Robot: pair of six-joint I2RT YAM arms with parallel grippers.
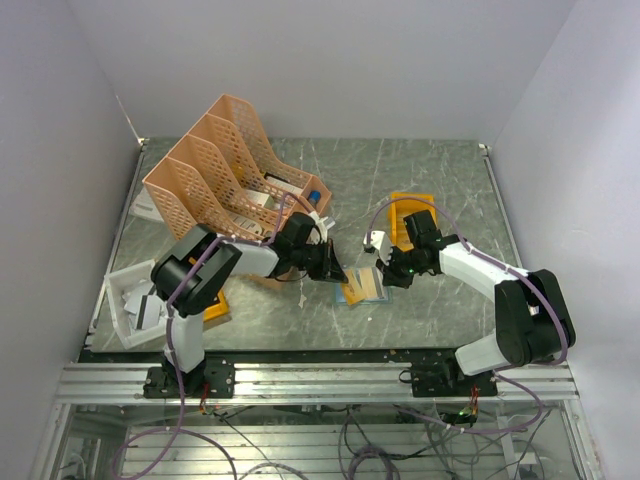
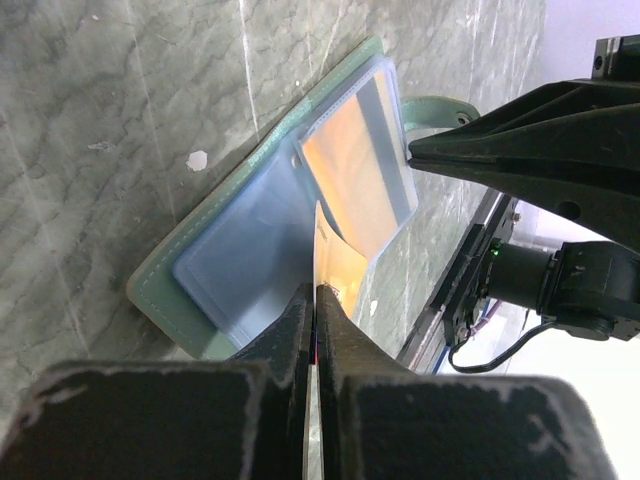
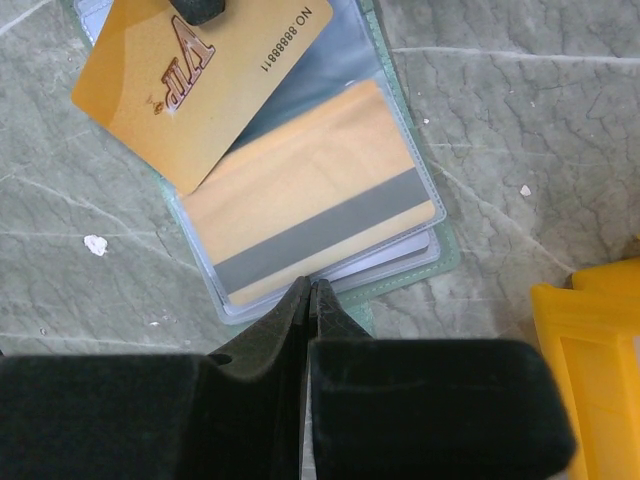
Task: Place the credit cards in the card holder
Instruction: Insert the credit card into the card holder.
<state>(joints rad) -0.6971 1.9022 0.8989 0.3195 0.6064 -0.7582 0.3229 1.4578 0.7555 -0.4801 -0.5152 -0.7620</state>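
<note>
1. Nearest the left wrist lens, left gripper (image 2: 316,292): jaws pressed together on the lower edge of a gold card (image 3: 190,90) printed "VIP", with a number along one long side.
2. Nearest the right wrist lens, right gripper (image 3: 309,287): jaws closed to a hairline, tips at the edge of a clear sleeve. Pinching it or merely touching it: cannot tell.
3. From above: left arm folded at the elbow and reaching right, right arm stretched left, both wrists low and nose to nose near the middle of the counter (image 1: 450,175).
4. Counter of dark grey-green veined stone, with pale walls (image 1: 330,60) on three sides. Peach file rack (image 1: 215,165) at the back left, white tray (image 1: 125,300) at the near left, orange bin (image 3: 590,370) beside the right wrist.
5. Card holder (image 2: 235,255) lying open and flat between the two grippers, grey-green border showing, clear sleeves facing up.
6. Second card (image 3: 320,205), gold with a grey stripe, seated in a sleeve, long axis along the sleeve.
7. Gold card tilted up off the holder, one end over the sleeves, long axis skewed to the seated card.
</note>
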